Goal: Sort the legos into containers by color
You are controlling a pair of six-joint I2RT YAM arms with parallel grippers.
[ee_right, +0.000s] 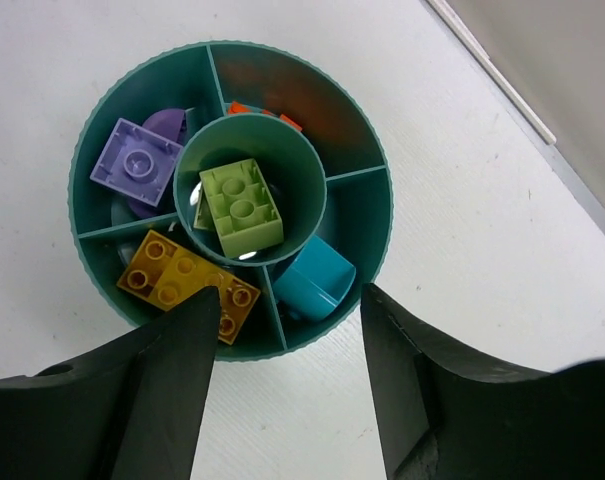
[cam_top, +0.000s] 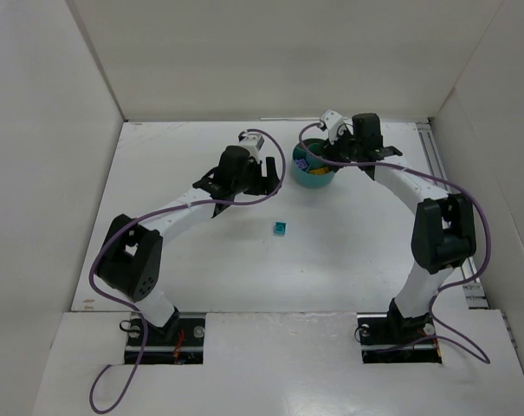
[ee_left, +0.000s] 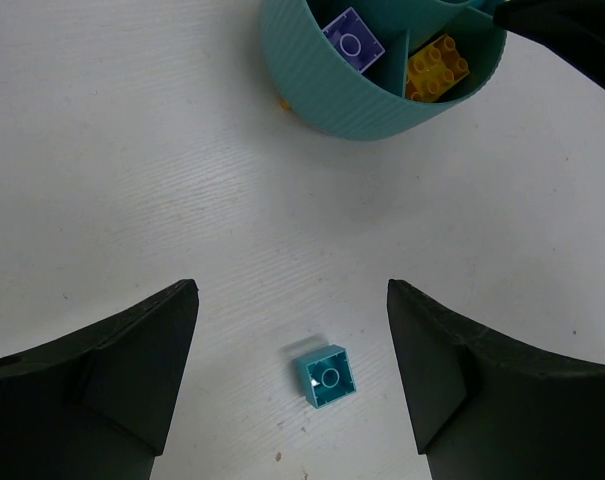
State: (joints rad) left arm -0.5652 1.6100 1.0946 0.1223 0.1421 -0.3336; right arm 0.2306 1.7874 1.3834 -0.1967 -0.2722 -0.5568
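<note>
The round teal tub (cam_top: 313, 171) stands at the back of the table, split into wedges around a central ring. In it lie a purple brick (ee_right: 135, 160), a yellow brick (ee_right: 187, 280), a teal piece (ee_right: 317, 280), an orange-red bit (ee_right: 267, 112) and, in the ring, a light green brick (ee_right: 242, 208). One teal brick (cam_top: 280, 228) lies alone on the table, hollow side up (ee_left: 328, 376). My left gripper (ee_left: 292, 285) hangs open above it, to the tub's left (cam_top: 260, 184). The right gripper (ee_right: 290, 292) is open and empty over the tub's rim (cam_top: 344, 156).
White walls close in the table on the left, back and right. A metal rail (cam_top: 430, 165) runs along the right edge, well away from the tub. A tiny yellowish speck (ee_left: 282, 103) lies at the tub's base.
</note>
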